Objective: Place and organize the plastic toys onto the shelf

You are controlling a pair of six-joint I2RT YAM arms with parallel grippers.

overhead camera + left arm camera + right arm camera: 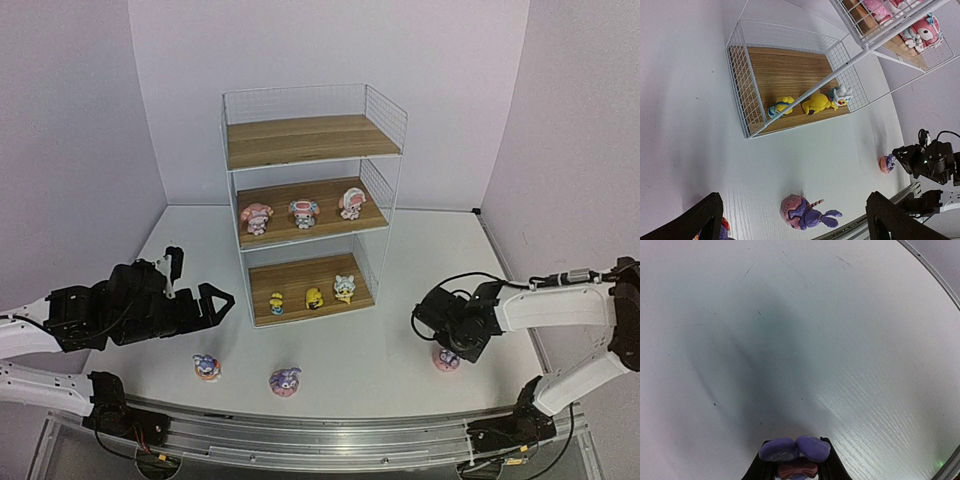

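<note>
The shelf (392, 120) stands at the table's middle back. Its top board is bare, three pink-and-white toys (303, 212) stand on the middle board, and three yellowish toys (314, 297) on the bottom one. Two purple bunnies (207, 367) (285, 380) stand on the table in front. My left gripper (222, 305) hangs open above and left of them. In the left wrist view one bunny (802, 214) lies between its spread fingers (890, 220), untouched. My right gripper (450, 348) is down at the third bunny (447, 361). In the right wrist view its fingers (832, 462) press both sides of that bunny (795, 449).
A metal rail (330, 440) runs along the near table edge by the arm bases. Lilac walls close in the back and both sides. Cables trail from the right arm (560, 300).
</note>
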